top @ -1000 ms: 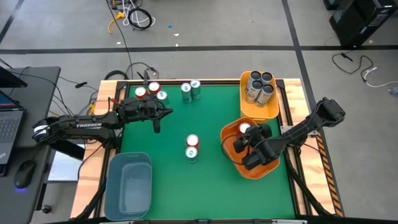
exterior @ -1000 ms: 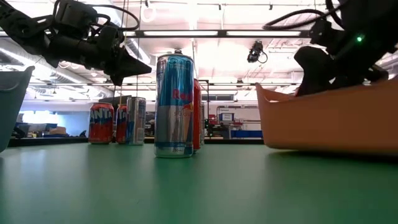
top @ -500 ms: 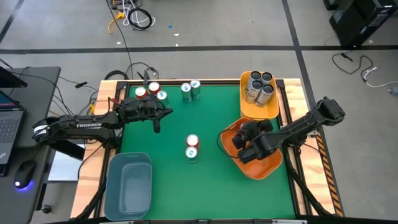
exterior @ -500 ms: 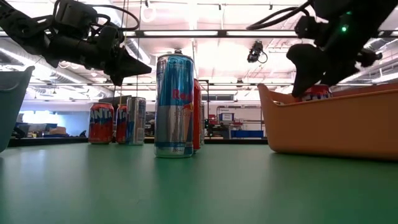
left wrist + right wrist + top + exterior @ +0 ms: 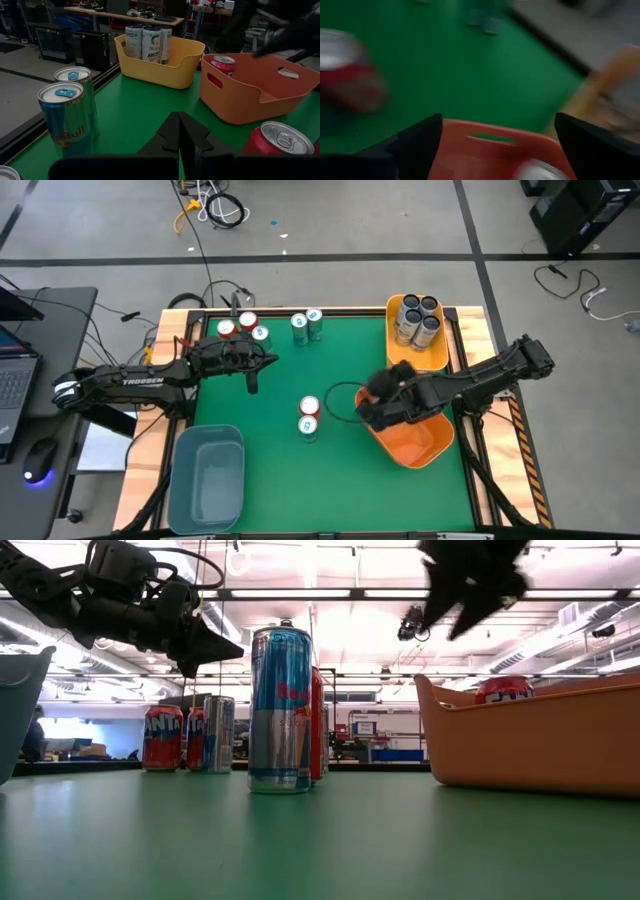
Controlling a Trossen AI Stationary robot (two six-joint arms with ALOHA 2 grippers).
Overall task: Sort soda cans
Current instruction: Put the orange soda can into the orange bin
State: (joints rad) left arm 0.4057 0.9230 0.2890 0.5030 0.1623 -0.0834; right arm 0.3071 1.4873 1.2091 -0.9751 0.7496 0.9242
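**Right claw over the orange bin's rim, nearest loose cans just across the green**

Right claw [image 5: 375, 408] hung spread and empty above the worktop-centre edge of the orange bin [image 5: 420, 442], where one red can [image 5: 503, 689] already stood upright. Outward from it, toward the middle of the worktop [image 5: 275, 395], stood the closest unsorted pair: a red can [image 5: 309, 407] and a teal-blue can [image 5: 308, 426], touching or nearly so, both upright with their long axes vertical. That pair lay nearer this claw than the left claw [image 5: 252, 381], pressed together and waiting near the far-left cluster of cans [image 5: 245, 327]. Two more teal-blue cans [image 5: 306, 323] stood at the far edge; the grey cans [image 5: 417, 317] filled the yellow bin [image 5: 398, 355].
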